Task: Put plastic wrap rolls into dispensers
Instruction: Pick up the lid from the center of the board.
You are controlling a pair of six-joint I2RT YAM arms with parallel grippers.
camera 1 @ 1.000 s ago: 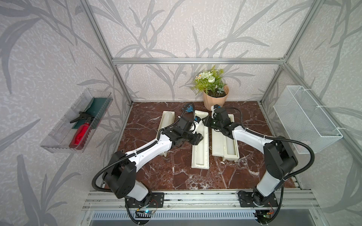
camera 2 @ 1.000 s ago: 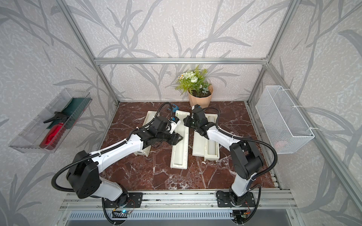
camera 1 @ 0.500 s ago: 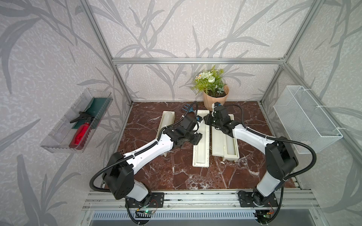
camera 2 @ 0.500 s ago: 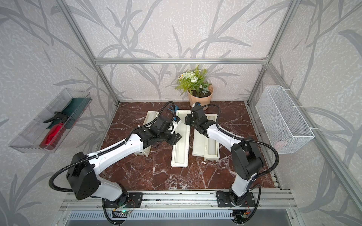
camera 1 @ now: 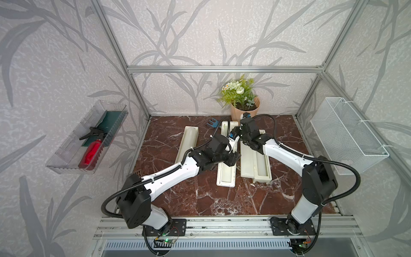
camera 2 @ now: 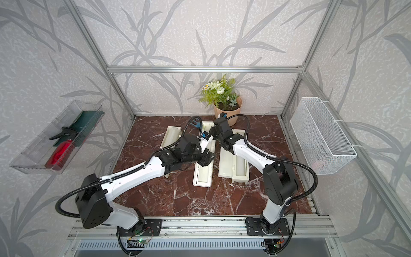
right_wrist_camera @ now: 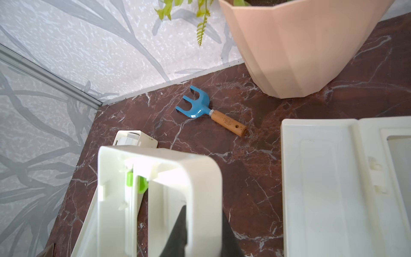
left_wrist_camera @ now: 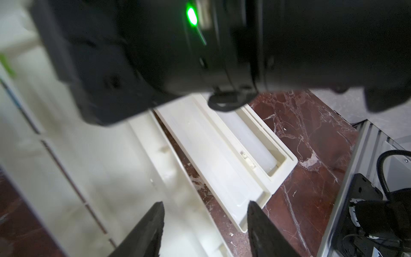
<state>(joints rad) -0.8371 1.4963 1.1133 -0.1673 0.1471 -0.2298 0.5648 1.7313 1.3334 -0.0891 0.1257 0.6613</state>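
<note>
Plastic wrap rolls, position: one roll (left_wrist_camera: pixel 251 135) lies in the trough of the right dispenser (camera 1: pixel 247 164), whose lid is folded flat beside it. You can count that unit as loaded but not shut. A long pale piece (camera 1: pixel 188 144) lies apart at far left on the table (camera 1: pixel 200 200). It may be the second roll in a cradle, but I cannot confirm that.

Step in hand, as judged: opening the middle dispenser (camera 1: pixel 225 174).

Your right gripper (right_wrist_camera: pixel 203 235) has its jaws clamped on a cream wall at the far end of that dispenser, with a green strip showing just inside. This is the end of the whole dispenser, raised clear of the table.

Your left gripper (left_wrist_camera: pixel 205 231) hangs over the middle of the same dispenser. Its jaws stand apart, and nothing is visibly pinched between them.

Next move, as judged:
- Swing the lid over until it rests flat.
- Grip the raised body with the left gripper so it does not tip or swing toward the right dispenser, which lies just beside it.
- Release the lid only once it is flat, then fetch the remaining roll.
- The two wrists are close together over the far end, so keep them apart as you turn the lid.
</note>
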